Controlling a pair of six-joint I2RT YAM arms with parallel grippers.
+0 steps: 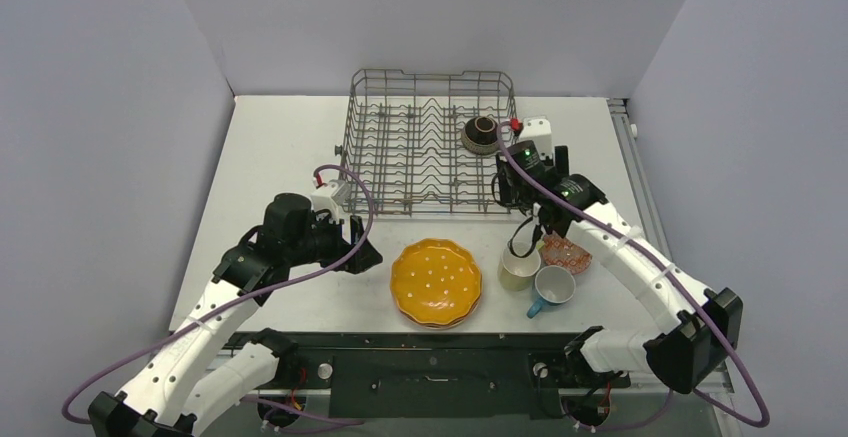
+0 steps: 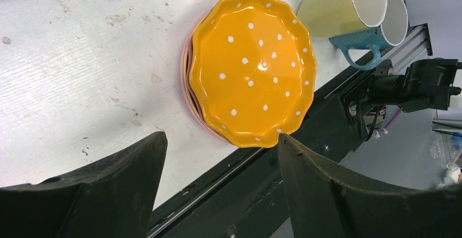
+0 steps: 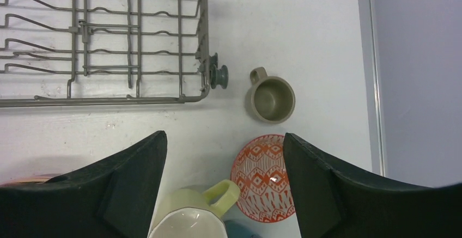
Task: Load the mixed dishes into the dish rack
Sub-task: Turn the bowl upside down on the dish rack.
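The dish rack [image 1: 430, 142], a grey wire basket, stands at the back of the table with a dark brown bowl [image 1: 481, 133] in its right side. An orange dotted plate [image 1: 436, 282] tops a stack whose pink rim [image 2: 187, 80] shows beneath it. My left gripper [image 1: 362, 253] hovers open and empty just left of that stack, the plate [image 2: 251, 66] lying beyond my fingertips. My right gripper [image 1: 512, 197] hangs open and empty above the rack's front right corner [image 3: 202, 88]. Below it are a pale-yellow mug [image 3: 190, 216], an orange-white patterned bowl [image 3: 264, 178] and a grey mug [image 3: 271, 97].
A blue mug [image 1: 553, 287] stands beside the pale-yellow mug [image 1: 519, 267] near the front edge. The black frame rail [image 2: 245, 194] runs along that edge, close under the plate stack. Grey walls close in the table on three sides.
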